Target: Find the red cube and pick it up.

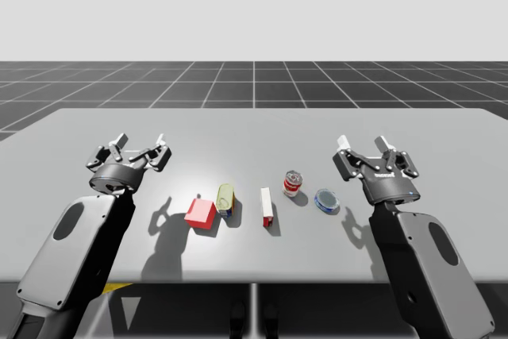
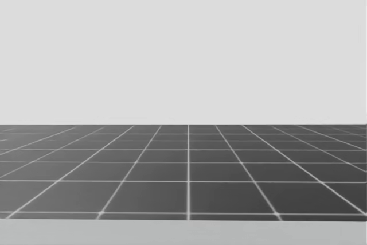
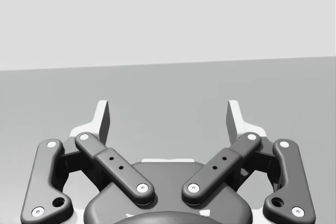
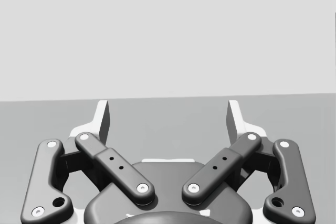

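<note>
Red cube lies near the table's front edge, to the right of the robot's left pincer, the closer one. It and the right pincer are open and empty.

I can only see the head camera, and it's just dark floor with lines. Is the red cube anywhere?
Observer: Yes, the red cube sits on the grey table, left of the middle in the high view.
Operator: Is anything next to it?
Observer: A yellow can lies on its side close beside it.
Operator: Which arm is nearer?
Observer: The left gripper, its fingers open.
</note>
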You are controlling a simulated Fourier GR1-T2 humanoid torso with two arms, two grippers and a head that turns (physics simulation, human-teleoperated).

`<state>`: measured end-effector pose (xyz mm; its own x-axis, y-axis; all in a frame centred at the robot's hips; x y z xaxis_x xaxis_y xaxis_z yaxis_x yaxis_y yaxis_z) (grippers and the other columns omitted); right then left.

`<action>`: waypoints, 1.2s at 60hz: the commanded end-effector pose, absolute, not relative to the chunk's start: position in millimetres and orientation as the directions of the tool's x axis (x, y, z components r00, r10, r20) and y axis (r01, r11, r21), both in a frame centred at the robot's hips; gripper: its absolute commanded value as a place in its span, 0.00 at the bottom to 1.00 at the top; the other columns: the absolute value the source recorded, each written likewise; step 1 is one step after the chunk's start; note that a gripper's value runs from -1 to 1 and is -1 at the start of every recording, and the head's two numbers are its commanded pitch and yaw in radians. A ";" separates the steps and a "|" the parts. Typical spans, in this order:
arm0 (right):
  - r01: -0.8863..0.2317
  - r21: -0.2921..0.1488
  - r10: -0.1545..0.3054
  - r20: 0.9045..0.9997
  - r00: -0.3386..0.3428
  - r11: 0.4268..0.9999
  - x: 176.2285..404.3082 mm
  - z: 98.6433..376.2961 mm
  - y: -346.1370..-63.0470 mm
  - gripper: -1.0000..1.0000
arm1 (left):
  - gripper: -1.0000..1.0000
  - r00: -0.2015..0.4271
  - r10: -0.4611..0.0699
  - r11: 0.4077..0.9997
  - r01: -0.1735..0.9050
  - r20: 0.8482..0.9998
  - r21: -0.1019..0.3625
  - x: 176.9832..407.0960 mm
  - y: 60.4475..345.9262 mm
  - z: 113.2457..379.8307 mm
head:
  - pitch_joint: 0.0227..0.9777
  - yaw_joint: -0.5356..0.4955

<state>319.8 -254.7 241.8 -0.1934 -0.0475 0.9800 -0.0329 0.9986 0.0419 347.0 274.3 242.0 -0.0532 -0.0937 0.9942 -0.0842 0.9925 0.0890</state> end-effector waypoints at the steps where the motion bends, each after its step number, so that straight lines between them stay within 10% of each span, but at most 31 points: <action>1: -0.014 0.058 -0.060 0.976 -0.209 0.998 319.4 240.5 -255.5 0.00 | 0.00 -0.054 -0.097 0.992 -0.085 0.994 0.092 346.9 274.2 241.9 | 0.06 0.54; 20: -0.039 0.063 -0.069 0.982 -0.177 0.997 319.5 244.1 -256.2 0.00 | 0.00 -0.054 -0.099 0.992 -0.085 0.994 0.094 346.4 274.5 241.7 | 0.13 0.53; 72: -0.042 0.031 -0.038 0.987 -0.154 0.999 319.5 241.7 -253.9 0.00 | 0.00 -0.051 -0.114 0.991 -0.077 0.992 0.110 348.0 274.1 240.1 | 0.79 0.68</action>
<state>319.5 -255.6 243.1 -0.1620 -0.0411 0.9859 -0.0361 0.9987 0.0357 347.5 274.2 240.6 -0.0525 -0.1121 0.9923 -0.0788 0.9910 0.1078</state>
